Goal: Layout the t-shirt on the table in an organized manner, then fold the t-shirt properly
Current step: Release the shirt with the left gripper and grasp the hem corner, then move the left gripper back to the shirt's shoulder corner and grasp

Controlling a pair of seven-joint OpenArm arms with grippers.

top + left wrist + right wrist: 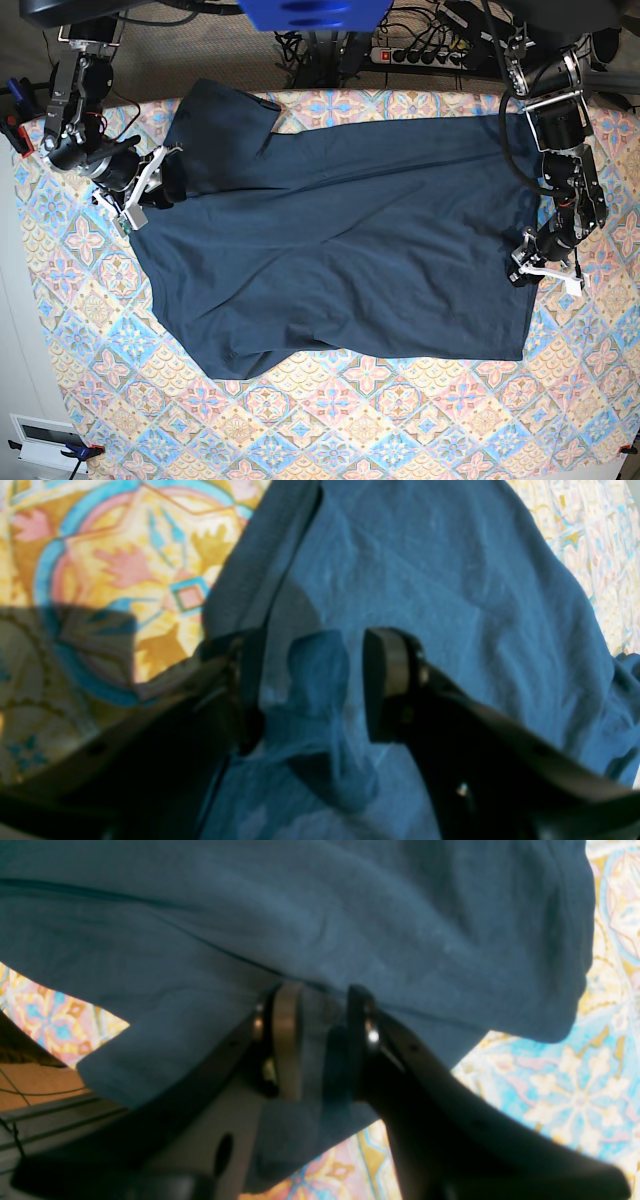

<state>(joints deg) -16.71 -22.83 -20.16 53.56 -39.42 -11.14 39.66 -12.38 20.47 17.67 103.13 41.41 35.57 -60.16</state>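
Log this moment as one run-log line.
t-shirt: spread on table | right gripper: part open at t-shirt edge | left gripper: open at opposite edge

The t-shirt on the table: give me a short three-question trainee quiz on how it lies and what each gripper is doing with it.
1. True or false: the t-shirt is folded into a small neat square on the table.
2. Which gripper is closed on the shirt's edge? A) the left gripper B) the right gripper C) neither
3. Fill in: in the left wrist view, the left gripper's jaws stand ____ on either side of a raised fold of fabric.

Key: 1 false, the shirt lies spread out and wrinkled; 2 C; 3 open.
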